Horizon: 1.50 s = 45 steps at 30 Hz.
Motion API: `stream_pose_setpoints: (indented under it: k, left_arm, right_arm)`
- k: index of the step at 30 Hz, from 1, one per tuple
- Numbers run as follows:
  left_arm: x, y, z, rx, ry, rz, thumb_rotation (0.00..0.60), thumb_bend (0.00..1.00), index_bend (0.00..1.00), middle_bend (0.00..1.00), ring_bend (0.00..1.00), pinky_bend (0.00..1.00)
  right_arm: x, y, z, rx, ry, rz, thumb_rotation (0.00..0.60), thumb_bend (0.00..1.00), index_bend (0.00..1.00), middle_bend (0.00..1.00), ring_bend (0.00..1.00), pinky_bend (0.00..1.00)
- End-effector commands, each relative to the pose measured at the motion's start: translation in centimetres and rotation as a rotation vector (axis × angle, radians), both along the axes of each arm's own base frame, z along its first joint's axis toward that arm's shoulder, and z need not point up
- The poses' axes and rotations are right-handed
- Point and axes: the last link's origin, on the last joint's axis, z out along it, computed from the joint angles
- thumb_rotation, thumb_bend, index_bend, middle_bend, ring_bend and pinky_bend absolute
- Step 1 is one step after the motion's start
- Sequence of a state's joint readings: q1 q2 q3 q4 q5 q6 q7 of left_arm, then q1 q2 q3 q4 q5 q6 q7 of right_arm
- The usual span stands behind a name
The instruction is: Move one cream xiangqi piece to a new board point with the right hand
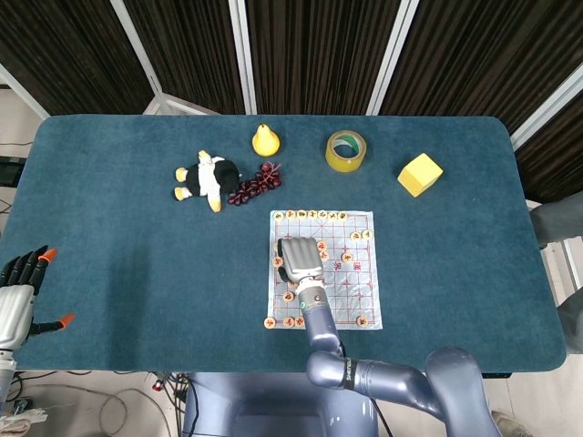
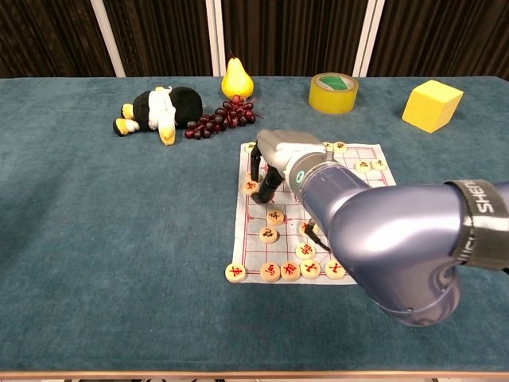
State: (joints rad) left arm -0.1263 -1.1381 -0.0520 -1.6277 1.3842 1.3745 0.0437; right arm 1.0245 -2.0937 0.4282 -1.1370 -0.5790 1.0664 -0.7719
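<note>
The paper xiangqi board (image 1: pixel 351 273) (image 2: pixel 362 187) lies in the table's middle, with cream pieces along its far and near edges and a few in between. My right hand (image 1: pixel 299 259) (image 2: pixel 278 157) hovers over the board's left side, fingers pointing down. Its fingertips pinch one cream piece (image 2: pixel 250 188) (image 1: pixel 278 262) at the left edge line; whether the piece is lifted off the paper is unclear. Two more pieces (image 2: pixel 274 216) lie just nearer than the hand. My left hand (image 1: pixel 18 287) is off the table at the lower left, fingers apart and holding nothing.
Behind the board are a yellow pear (image 1: pixel 265 140), dark grapes (image 1: pixel 260 184), a penguin plush (image 1: pixel 208 177), a yellow tape roll (image 1: pixel 346 150) and a yellow cube (image 1: pixel 420 174). My right forearm (image 2: pixel 382 239) covers the board's near right part.
</note>
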Motion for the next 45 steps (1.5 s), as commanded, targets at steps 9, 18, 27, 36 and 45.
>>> stream_pose_setpoints:
  k: [9,18,27,36,45]
  left_arm:
    - [-0.02,0.03,0.04,0.003,-0.002,-0.001,0.6,0.0,0.0,0.0,0.0,0.03]
    - [-0.01,0.01,0.03,0.0,-0.007,0.0,0.6,0.0,0.0,0.0,0.0,0.03]
    - [0.02,0.05,0.11,0.004,-0.017,-0.001,0.6,0.0,0.0,0.0,0.0,0.03]
    - [0.05,0.07,0.14,0.006,-0.02,-0.001,0.6,0.0,0.0,0.0,0.0,0.03]
    - [0.04,0.08,0.13,0.004,-0.02,0.002,0.6,0.0,0.0,0.0,0.0,0.03]
  right_arm:
    - [0.36,-0.38,-0.39,-0.013,-0.013,0.013,0.6,0.43,0.52,1.0,1.0,0.84]
    - [0.34,-0.41,-0.66,-0.015,-0.013,0.014,0.6,0.43,0.52,1.0,1.0,0.84]
    - [0.58,-0.68,-0.82,-0.027,-0.015,0.022,0.6,0.44,0.51,1.0,1.0,0.84]
    - [0.17,-0.93,-0.72,-0.035,-0.005,0.015,0.6,0.44,0.52,1.0,1.0,0.84]
    - [-0.05,-0.73,-0.89,-0.031,0.001,0.012,0.6,0.43,0.5,1.0,1.0,0.84]
